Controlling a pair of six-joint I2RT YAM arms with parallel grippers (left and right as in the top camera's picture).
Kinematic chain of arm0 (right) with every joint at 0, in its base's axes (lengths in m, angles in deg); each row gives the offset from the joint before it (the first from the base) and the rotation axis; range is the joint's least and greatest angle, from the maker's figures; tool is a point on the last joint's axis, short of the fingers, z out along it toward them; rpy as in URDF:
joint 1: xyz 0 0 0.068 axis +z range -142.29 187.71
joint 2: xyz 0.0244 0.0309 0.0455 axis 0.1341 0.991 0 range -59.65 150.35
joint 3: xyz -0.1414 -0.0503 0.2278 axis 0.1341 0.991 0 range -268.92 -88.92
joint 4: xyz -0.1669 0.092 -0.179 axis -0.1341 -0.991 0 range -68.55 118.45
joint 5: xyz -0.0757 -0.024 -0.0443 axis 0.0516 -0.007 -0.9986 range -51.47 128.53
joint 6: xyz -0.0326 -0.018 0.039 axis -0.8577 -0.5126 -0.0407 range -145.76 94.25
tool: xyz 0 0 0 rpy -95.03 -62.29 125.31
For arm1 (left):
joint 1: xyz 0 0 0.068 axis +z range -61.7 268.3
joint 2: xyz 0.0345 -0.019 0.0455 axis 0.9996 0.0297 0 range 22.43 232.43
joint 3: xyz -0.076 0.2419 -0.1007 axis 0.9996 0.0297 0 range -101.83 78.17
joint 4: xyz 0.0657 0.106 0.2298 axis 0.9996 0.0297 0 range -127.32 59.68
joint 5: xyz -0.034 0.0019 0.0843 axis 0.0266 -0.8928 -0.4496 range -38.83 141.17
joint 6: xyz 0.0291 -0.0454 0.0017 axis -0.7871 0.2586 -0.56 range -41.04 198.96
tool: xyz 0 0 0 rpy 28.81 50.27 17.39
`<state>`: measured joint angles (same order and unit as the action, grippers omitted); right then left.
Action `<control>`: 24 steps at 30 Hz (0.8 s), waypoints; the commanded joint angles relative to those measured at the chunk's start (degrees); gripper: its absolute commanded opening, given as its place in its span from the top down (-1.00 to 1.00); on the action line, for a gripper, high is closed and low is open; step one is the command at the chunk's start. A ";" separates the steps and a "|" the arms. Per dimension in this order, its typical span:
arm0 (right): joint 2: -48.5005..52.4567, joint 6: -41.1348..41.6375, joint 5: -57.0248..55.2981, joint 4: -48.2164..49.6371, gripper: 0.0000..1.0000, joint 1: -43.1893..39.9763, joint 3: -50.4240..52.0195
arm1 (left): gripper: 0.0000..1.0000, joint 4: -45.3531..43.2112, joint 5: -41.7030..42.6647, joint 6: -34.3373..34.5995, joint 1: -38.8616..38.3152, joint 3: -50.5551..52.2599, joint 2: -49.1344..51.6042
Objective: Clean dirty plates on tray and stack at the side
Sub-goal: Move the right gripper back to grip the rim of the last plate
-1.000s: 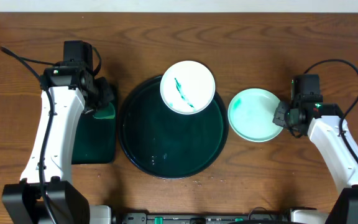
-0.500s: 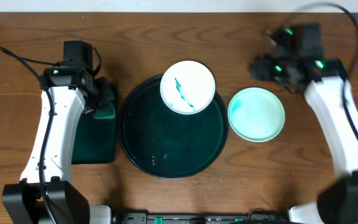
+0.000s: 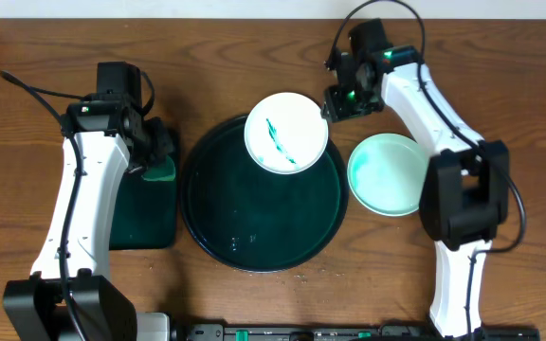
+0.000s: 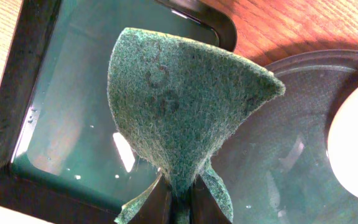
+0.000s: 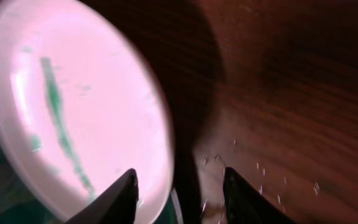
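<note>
Surface (image 3: 254, 57): brown wood grain that fills the overhead frame and carries everything else.
Right arm (image 3: 448, 118): white links rising from the lower right and bending toward the upper middle, with its head at the streaked plate's upper right edge.
Left arm (image 3: 83, 189): white links running up the left side, with its head over the upper end of the small tray.
Tray (image 3: 245, 213): round, dark green-black, with a raised rim, in the middle of the frame. Its floor is bare apart from a few pale specks near the lower middle.
Small tray (image 3: 140, 218): dark and rectangular, just left of the tray, with a teal, wet-looking floor in the left wrist view.
Tinted plate (image 3: 391, 174): round, pale teal all over, flat on the wood just beside the tray's right rim.
Streaked plate (image 3: 286, 133): white with a green streak, lying across the tray's upper right rim, partly inside and partly over the wood.
Sponge (image 4: 179, 106): a green scouring pad folded into a cone, hanging above the small tray's right edge.
Left jaws: clamped on the sponge's pinched-in middle.
Right jaws: apart, with one finger over the streaked plate and the other over the wood, so the rim lies between them. I cannot tell whether they touch it.
</note>
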<state>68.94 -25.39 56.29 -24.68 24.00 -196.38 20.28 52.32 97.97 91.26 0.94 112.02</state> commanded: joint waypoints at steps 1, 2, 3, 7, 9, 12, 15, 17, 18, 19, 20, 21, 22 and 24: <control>2.86 -1.33 0.50 1.38 0.24 1.40 -1.46 | 0.85 -0.04 -0.28 -1.18 0.20 -0.79 -0.48; 3.54 -1.31 0.52 1.84 0.28 1.60 -1.44 | 0.85 -0.04 -0.28 -1.18 0.20 -0.79 -0.48; 4.11 -1.31 0.52 2.23 0.32 1.84 -1.44 | 0.86 -0.04 -0.28 -1.18 0.20 -0.79 -0.48; 4.96 -1.29 0.52 3.58 0.55 2.73 -1.44 | 0.86 -0.04 -0.28 -1.18 0.20 -0.79 -0.48; 4.94 -1.29 0.52 4.28 0.68 3.10 -1.44 | 0.86 -0.04 -0.28 -1.18 0.20 -0.79 -0.48; 4.94 -1.27 0.52 4.44 0.95 3.43 -1.46 | 0.85 -0.04 -0.28 -1.18 0.20 -0.79 -0.48; 4.92 -1.25 0.63 3.58 0.98 3.76 -1.46 | 0.85 -0.07 -0.28 -1.18 0.20 -0.79 -0.48; 4.72 -1.22 1.70 2.93 0.97 4.07 -1.46 | 0.86 -0.07 -0.28 -1.18 0.20 -0.79 -0.48; 4.42 -1.05 2.54 2.51 0.98 4.24 -1.46 | 0.85 -0.07 -0.28 -1.18 0.20 -0.79 -0.48; 4.15 -0.57 3.26 2.05 0.98 4.42 -1.46 | 0.86 -0.07 -0.28 -1.18 0.20 -0.79 -0.48; 3.72 -0.07 3.96 1.57 0.98 4.63 -1.46 | 0.86 -0.09 -0.28 -1.18 0.20 -0.79 -0.48; 3.17 0.37 4.46 0.96 0.98 4.85 -1.49 | 0.85 -0.09 -0.28 -1.18 0.20 -0.79 -0.48; 2.62 1.01 4.85 0.28 0.98 5.18 -1.49 | 0.86 -0.09 -0.28 -1.18 0.20 -0.79 -0.48; 1.14 2.82 4.83 -1.75 0.97 5.86 -1.49 | 0.85 -0.09 -0.28 -1.18 0.20 -0.79 -0.48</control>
<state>73.34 -25.26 58.59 -25.12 28.22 -196.86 20.28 52.32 97.97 91.26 0.94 112.02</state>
